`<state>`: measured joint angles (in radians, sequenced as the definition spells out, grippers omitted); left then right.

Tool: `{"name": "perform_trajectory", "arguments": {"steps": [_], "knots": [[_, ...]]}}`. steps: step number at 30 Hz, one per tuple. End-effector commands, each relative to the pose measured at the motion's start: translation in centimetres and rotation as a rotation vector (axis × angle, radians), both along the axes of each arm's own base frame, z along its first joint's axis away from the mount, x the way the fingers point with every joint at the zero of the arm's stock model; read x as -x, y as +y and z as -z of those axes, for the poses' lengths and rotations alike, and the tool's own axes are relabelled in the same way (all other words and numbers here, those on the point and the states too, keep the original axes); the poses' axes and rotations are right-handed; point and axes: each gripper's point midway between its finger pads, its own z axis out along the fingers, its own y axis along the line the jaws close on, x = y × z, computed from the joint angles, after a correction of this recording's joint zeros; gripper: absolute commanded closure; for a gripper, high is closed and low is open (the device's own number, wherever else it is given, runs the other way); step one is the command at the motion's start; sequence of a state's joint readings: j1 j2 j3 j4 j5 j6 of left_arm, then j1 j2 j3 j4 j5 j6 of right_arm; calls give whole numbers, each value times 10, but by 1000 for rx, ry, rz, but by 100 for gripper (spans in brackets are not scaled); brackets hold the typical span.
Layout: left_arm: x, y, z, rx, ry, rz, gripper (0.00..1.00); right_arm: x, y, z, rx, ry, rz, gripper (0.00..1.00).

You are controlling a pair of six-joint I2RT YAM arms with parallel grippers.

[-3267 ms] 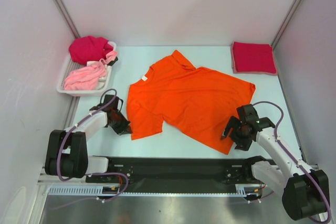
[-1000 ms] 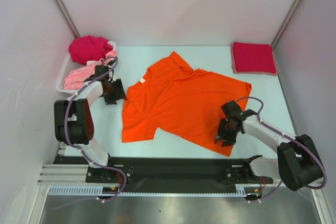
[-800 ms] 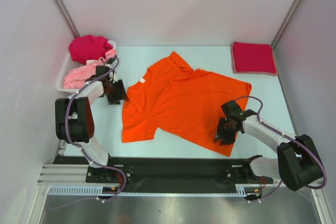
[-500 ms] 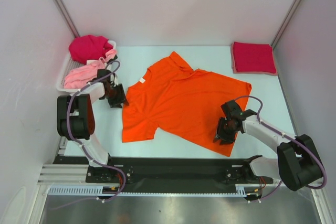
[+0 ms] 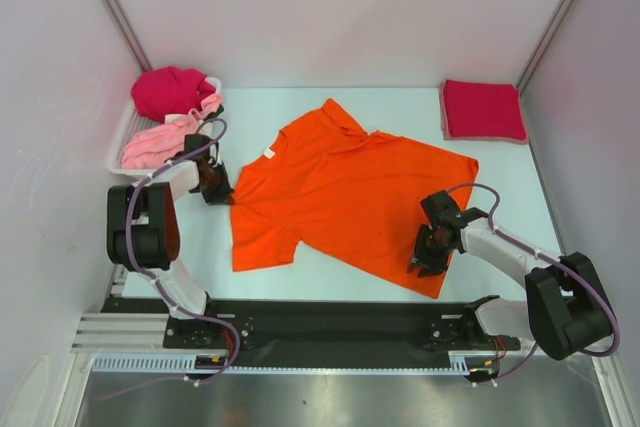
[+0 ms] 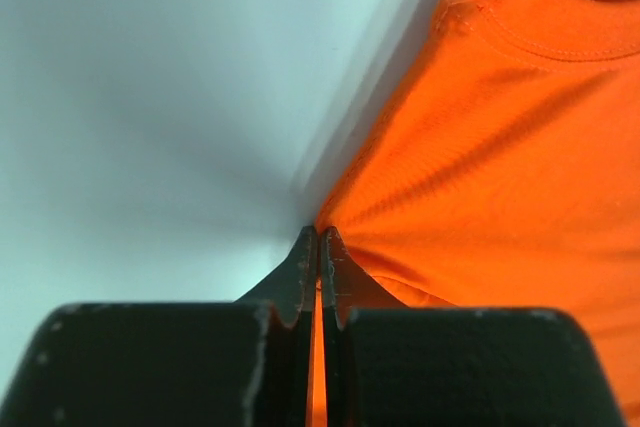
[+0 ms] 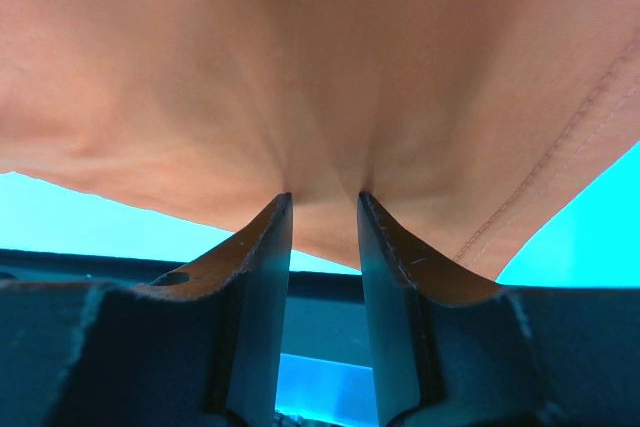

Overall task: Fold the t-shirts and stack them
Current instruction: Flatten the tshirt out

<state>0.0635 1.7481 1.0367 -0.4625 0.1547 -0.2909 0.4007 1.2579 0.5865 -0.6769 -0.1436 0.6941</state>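
Observation:
An orange t-shirt lies spread flat across the middle of the table, collar to the upper left. My left gripper is at the shirt's left shoulder edge. In the left wrist view it is shut on that edge of the shirt, with orange cloth between the jaws. My right gripper is at the lower hem on the right. In the right wrist view its tips stand a narrow gap apart over the shirt.
A white tray at the back left holds a crumpled pink shirt and a magenta shirt. A folded crimson shirt lies at the back right corner. White walls close in both sides.
My left gripper went from the shirt's lower left sleeve to its left shoulder edge and shut on it. The shirt shifted slightly left. My right gripper stayed at the hem over the last second.

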Motion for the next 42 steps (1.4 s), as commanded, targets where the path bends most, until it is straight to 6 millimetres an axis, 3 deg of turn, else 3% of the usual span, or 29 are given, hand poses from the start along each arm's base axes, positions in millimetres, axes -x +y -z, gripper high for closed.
{"name": "perform_trajectory", "arguments": {"steps": [1, 3, 10, 13, 14, 16, 19, 22, 23, 25, 30, 32, 33, 34, 36, 37, 38, 39, 40, 41, 42], "knots": [[-2, 26, -22, -128, -59, -73, 100, 13, -5, 12, 37, 57, 31, 62], [0, 37, -30, -184, -77, -94, 100, 17, -7, 13, 52, 61, 31, 63], [15, 39, -24, -206, -43, -74, 100, 32, -7, 14, 57, 82, 59, 62], [16, 36, -27, -190, -53, -70, 92, 31, -5, 12, 48, 85, 47, 61], [15, 35, -32, -185, -71, -65, 79, 23, -2, 6, 41, 62, 34, 60], [14, 33, -41, -177, -94, -65, 63, 11, -2, -3, 32, 28, 32, 56], [11, 34, -67, -179, -161, -81, 50, -26, -8, -30, 0, -50, 57, 50], [6, 30, -101, -178, -264, -87, 48, -65, -26, -52, -7, -116, 94, 44], [3, 21, -111, -132, -297, -68, 48, -72, -31, -52, -3, -108, 102, 42], [-11, 6, -140, -73, -425, -39, 48, -102, -41, -70, 0, -178, 112, 36], [-59, -62, -195, 197, -692, 31, 42, -168, -82, -92, 48, -306, 208, 28], [-77, -88, -195, 260, -716, 32, 39, -194, -106, -97, 45, -345, 275, 28], [-91, -98, -206, 277, -773, 36, 38, -208, -113, -101, 46, -385, 290, 28], [-105, -118, -198, 304, -757, 65, 38, -216, -118, -94, 48, -374, 300, 29], [-124, -139, -196, 339, -760, 76, 39, -240, -133, -103, 58, -420, 330, 32], [-136, -157, -211, 363, -790, 96, 43, -246, -137, -92, 60, -396, 337, 34], [-148, -166, -189, 369, -747, 88, 46, -261, -142, -100, 61, -433, 338, 35], [-157, -174, -189, 382, -753, 88, 49, -268, -146, -95, 64, -427, 342, 36], [-167, -185, -200, 401, -783, 95, 51, -274, -150, -94, 75, -428, 343, 36], [-177, -192, -181, 419, -747, 77, 51, -279, -152, -79, 82, -394, 340, 36], [-183, -198, -180, 433, -749, 75, 51, -290, -157, -84, 93, -414, 333, 36]]}}
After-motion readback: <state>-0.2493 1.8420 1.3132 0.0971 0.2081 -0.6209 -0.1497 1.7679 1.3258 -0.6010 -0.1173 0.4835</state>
